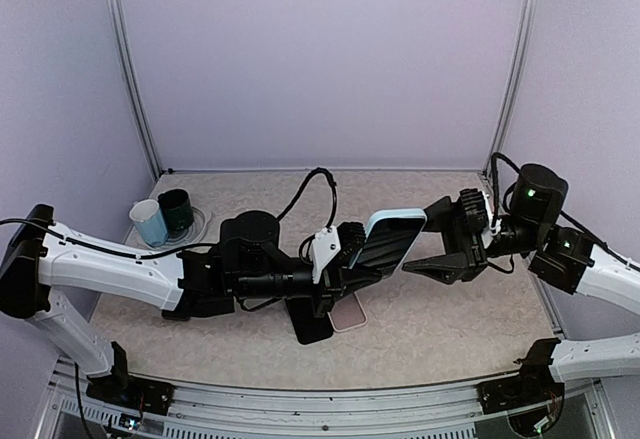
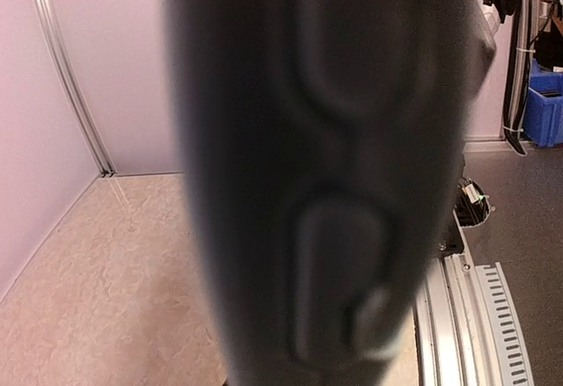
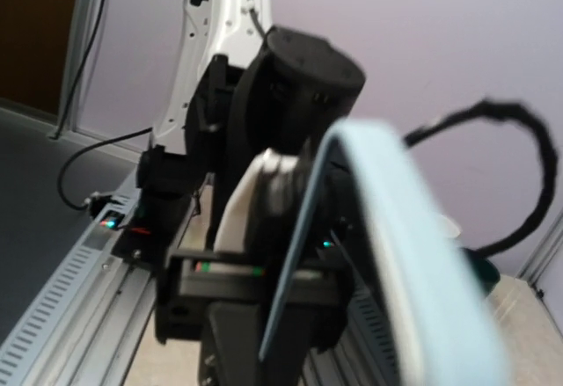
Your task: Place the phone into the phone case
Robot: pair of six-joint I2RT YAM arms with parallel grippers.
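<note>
Above the middle of the surface [image 1: 450, 329], the left hand [image 1: 352, 251] is clamping the case [image 1: 392, 234] by one edge, holding it tilted in the air. The right hand [image 1: 425, 242] is hovering just beside it, fingers spread and gripping nothing. The phone [image 1: 350, 314] is in the case.
</note>
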